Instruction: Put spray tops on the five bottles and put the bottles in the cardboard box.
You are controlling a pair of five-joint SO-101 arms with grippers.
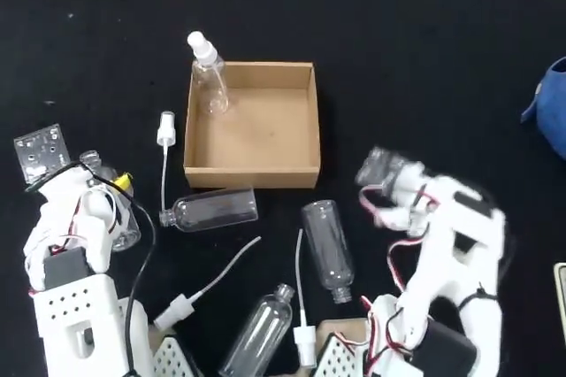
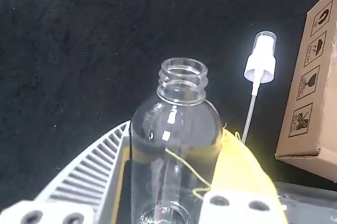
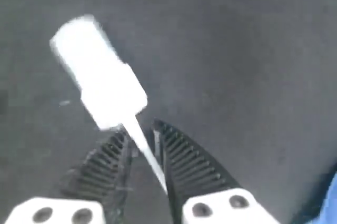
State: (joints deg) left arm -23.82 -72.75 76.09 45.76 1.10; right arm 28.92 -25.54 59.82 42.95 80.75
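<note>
A cardboard box is seen in the middle of the black table. A topped bottle is placed in the box, at the corner toward 11 o'clock. Its white top sticks out past the rim.

The left claw is found at 8 o'clock from the box. An open bottle is held tight between its two fingers. No top is on this bottle, and its neck points away from the claw. A loose spray top is laid on the table just beside the box's 9 o'clock wall, with its thin tube toward 6 o'clock.

The right claw is found at 4 o'clock from the box. It is closed narrow, and the thin tube of a held spray top is pinched between its fingers. The white head sticks out past the fingertips.

Three more bottles with no tops are laid on their sides. The first bottle is just beside the box at 7 o'clock, neck toward 9 o'clock. The second bottle is at 5 o'clock, neck toward 6 o'clock. The third bottle is farther off at 6 o'clock, neck toward 1 o'clock.

A long-tube spray top is laid at 7 o'clock from the box. A last spray top is laid between the second and third bottles.

A blue thing is seen at the table's 3 o'clock edge.
</note>
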